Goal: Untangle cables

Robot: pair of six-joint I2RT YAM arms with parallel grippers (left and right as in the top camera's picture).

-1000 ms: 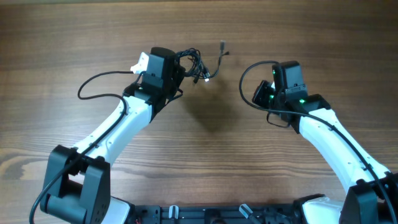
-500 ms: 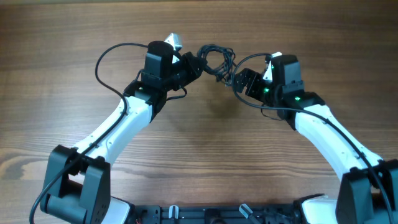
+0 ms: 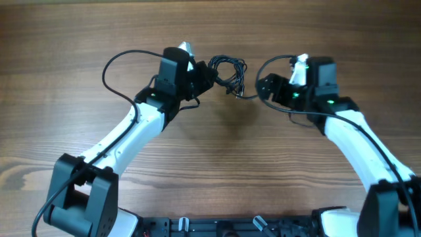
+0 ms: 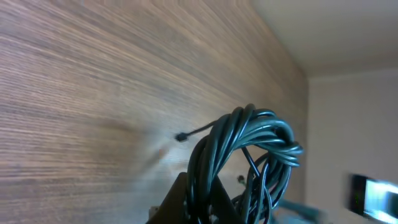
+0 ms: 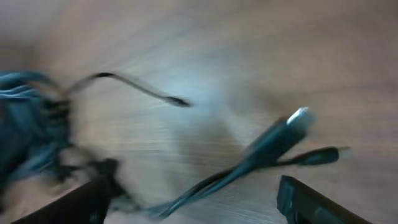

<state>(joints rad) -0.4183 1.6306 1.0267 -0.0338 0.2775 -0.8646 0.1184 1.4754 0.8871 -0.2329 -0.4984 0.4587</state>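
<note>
No text, label, brand, number or sign can be read in any of the views. Nothing legible is seen on the cables (image 3: 228, 71) or on the wooden table (image 3: 79, 33). The right wrist view is blurred, so no writing could be told there.

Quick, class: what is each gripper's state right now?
Left gripper: closed, holding the cable bundle.
Right gripper: open, fingers wide apart.
</note>
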